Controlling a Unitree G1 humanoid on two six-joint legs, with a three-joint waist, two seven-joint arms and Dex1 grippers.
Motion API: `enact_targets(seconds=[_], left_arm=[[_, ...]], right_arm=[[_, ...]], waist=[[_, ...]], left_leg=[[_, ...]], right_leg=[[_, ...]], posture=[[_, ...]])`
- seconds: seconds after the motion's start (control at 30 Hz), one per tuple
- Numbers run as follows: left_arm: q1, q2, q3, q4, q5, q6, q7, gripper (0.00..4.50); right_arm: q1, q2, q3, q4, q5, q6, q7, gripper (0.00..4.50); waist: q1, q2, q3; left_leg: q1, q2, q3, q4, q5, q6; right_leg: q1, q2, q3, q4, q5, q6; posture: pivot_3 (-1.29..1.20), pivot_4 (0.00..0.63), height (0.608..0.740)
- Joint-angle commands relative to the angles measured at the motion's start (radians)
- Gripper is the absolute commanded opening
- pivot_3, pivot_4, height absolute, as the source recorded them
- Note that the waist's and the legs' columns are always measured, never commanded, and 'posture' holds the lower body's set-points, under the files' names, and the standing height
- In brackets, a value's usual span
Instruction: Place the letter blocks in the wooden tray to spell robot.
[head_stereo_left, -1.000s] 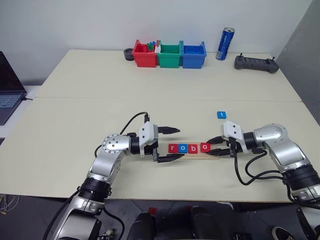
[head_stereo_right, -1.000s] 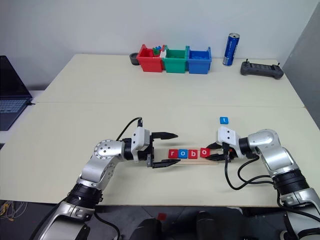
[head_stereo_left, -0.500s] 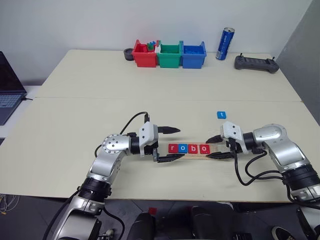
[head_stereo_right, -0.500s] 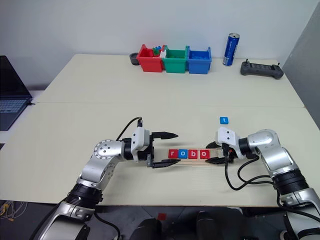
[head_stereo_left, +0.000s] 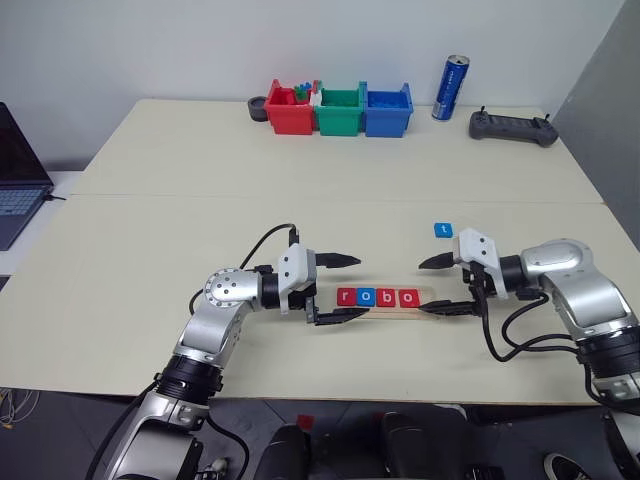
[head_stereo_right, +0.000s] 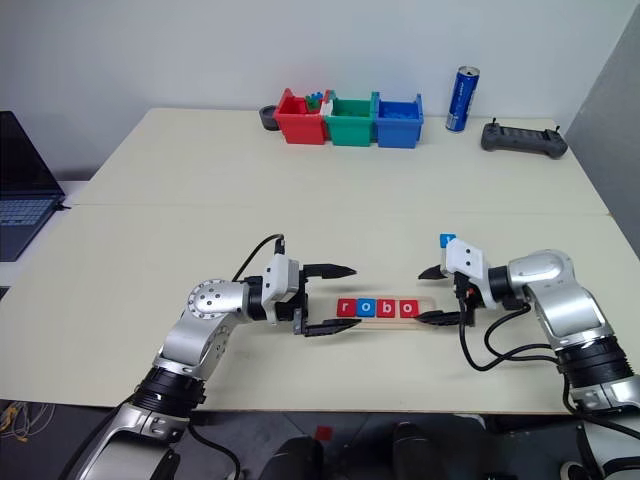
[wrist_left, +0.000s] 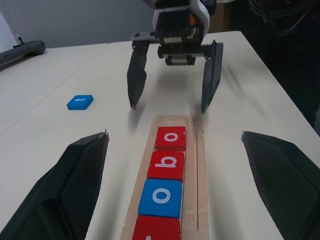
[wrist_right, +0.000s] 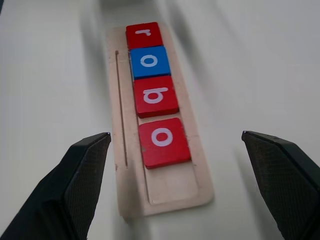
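The wooden tray (head_stereo_left: 385, 300) lies on the worktop (head_stereo_left: 300, 200) between my two arms, with four letter blocks seated in its groove: red r (head_stereo_left: 347, 296), blue o (head_stereo_left: 365, 296), red b (head_stereo_left: 386, 297), red o (head_stereo_left: 407, 297); one slot at its right end is bare. Going left to right: my left gripper (head_stereo_left: 338, 288) hovers level just off the tray's left end, pointing along it, jaws spread wide and empty, as if steadying the scene rather than holding anything; the tray with its four tiles comes next; my right gripper (head_stereo_left: 438, 287) sits just off the tray's right end, angled down toward it, jaws wide apart and holding nothing. The blue t block (head_stereo_left: 443, 230) lies flat on the worktop beyond the right gripper, near it but apart from the tray. I judge four of five letters are done; the next move calls for closing the right gripper by the last o to nudge it snug against the b, before fetching the t and setting it in the bare slot touching the last o.
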Motion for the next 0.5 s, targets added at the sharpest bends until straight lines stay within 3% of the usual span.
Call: enact_targets(seconds=[0.03, 0.4, 0.5], left_arm=[[-0.020, -0.005, 0.001, -0.013, -0.004, -0.020, -0.006, 4.50], [-0.028, -0.011, 0.002, -0.004, 0.000, -0.020, -0.005, 4.50], [-0.027, -0.011, 0.002, -0.008, 0.000, -0.018, -0.001, 4.50]], right_arm=[[0.014, -0.019, -0.049, -0.025, 0.029, 0.002, -0.007, 3.86], [0.071, 0.003, -0.022, -0.025, -0.007, -0.068, -0.036, 0.02], [0.077, 0.011, -0.004, -0.012, -0.040, -0.105, -0.056, 0.02]], waist=[[0.000, 0.000, 0.000], [-0.001, 0.000, 0.000], [-0.001, 0.000, 0.000]], left_leg=[[0.000, 0.000, 0.000, 0.000, 0.000, 0.000], [0.000, 0.000, 0.000, 0.000, 0.000, 0.000], [0.000, 0.000, 0.000, 0.000, 0.000, 0.000]], right_leg=[[0.000, 0.000, 0.000, 0.000, 0.000, 0.000], [0.000, 0.000, 0.000, 0.001, 0.000, 0.000], [0.000, 0.000, 0.000, 0.001, 0.000, 0.000]], posture=[[0.00, 0.150, 0.740], [0.00, 0.150, 0.740], [0.00, 0.150, 0.740]])
